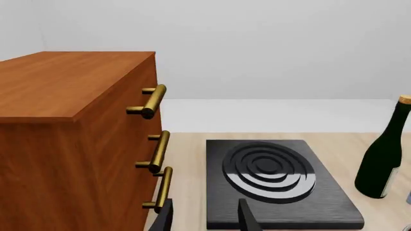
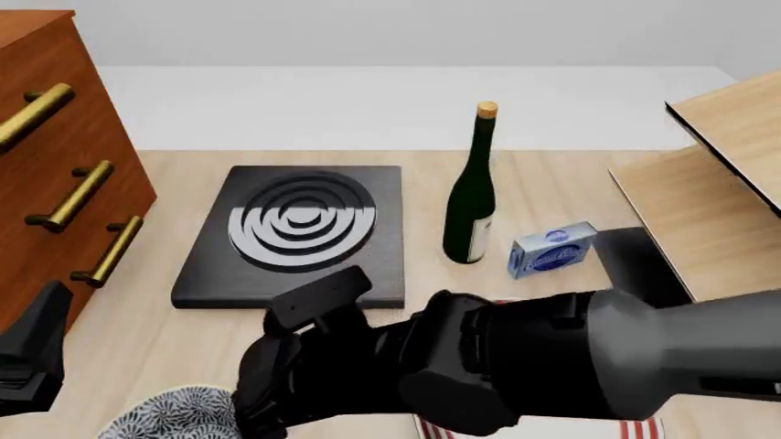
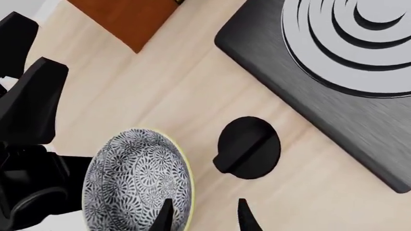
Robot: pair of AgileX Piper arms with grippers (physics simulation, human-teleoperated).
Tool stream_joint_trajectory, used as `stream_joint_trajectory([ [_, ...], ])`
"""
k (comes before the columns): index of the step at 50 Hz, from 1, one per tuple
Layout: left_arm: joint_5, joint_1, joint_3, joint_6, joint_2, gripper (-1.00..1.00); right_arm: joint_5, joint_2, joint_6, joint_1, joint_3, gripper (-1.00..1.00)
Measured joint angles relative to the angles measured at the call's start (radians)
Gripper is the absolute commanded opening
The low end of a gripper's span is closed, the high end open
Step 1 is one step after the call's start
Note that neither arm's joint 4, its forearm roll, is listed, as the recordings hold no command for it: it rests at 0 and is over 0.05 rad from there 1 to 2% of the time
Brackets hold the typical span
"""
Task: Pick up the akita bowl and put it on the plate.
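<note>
The akita bowl (image 3: 132,185), patterned blue-grey and white with a pale rim, stands on the wooden table near its front left edge (image 2: 171,416). My right gripper (image 3: 204,219) is open and points down at the bowl, one finger over the inside and one outside, straddling its right rim. In the front view the right arm (image 2: 488,366) reaches across and covers most of the plate (image 2: 645,428), of which only slivers of red rings show. My left gripper (image 1: 204,221) is open and empty, low at the far left (image 2: 43,320), facing the stove.
A wooden cabinet (image 2: 49,137) with brass handles stands at the left. A black stove slab (image 2: 299,233) with grey rings lies mid-table, a dark wine bottle (image 2: 470,201) and a small blue box (image 2: 551,249) to its right. A wooden shelf (image 2: 720,183) rises at the right.
</note>
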Motion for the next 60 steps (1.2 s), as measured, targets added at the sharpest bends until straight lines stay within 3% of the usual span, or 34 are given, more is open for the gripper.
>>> stream_joint_trajectory([
  [48,0.0,0.0,0.0,0.0,0.0,1.0,-0.119,0.171,0.04,0.09,0.012,1.0],
  [49,0.0,0.0,0.0,0.0,0.0,1.0,-0.119,0.172,0.038,0.089,0.011,-1.0],
  [60,0.0,0.0,0.0,0.0,0.0,1.0,-0.109,0.161,0.014,0.069,-0.005,-1.0],
])
